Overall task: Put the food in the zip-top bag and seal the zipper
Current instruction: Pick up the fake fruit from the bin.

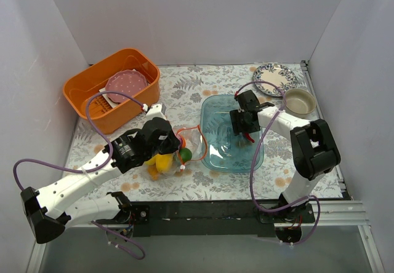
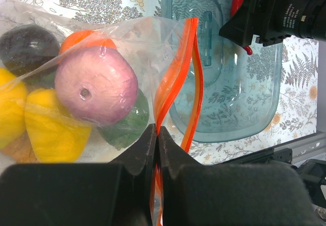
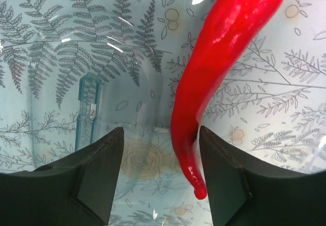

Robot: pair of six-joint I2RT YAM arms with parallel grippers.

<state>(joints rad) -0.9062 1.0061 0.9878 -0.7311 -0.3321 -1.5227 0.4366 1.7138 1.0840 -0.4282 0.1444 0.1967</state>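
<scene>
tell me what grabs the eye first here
The red chili stands out most, over the blue tray between the open fingers of the right gripper. Next comes the clear bag left of the tray, showing a purple onion and yellow pepper, with the left gripper pinching its orange zipper.

The top external view looks down from above and behind the arm bases, far enough back to take in the whole table (image 1: 184, 88), with the tray (image 1: 221, 156) right of centre. The left wrist view sits close over the zip-top bag (image 2: 147, 37). It faces past the left gripper (image 2: 157, 132) at the bottom edge toward the tray (image 2: 229, 99). What seems to be the right wrist camera (image 2: 300, 17) shows at upper right. The right wrist view looks very closely into the tray (image 3: 76, 58), with the red chili (image 3: 219, 58) at upper right. All three views share the tray.
</scene>
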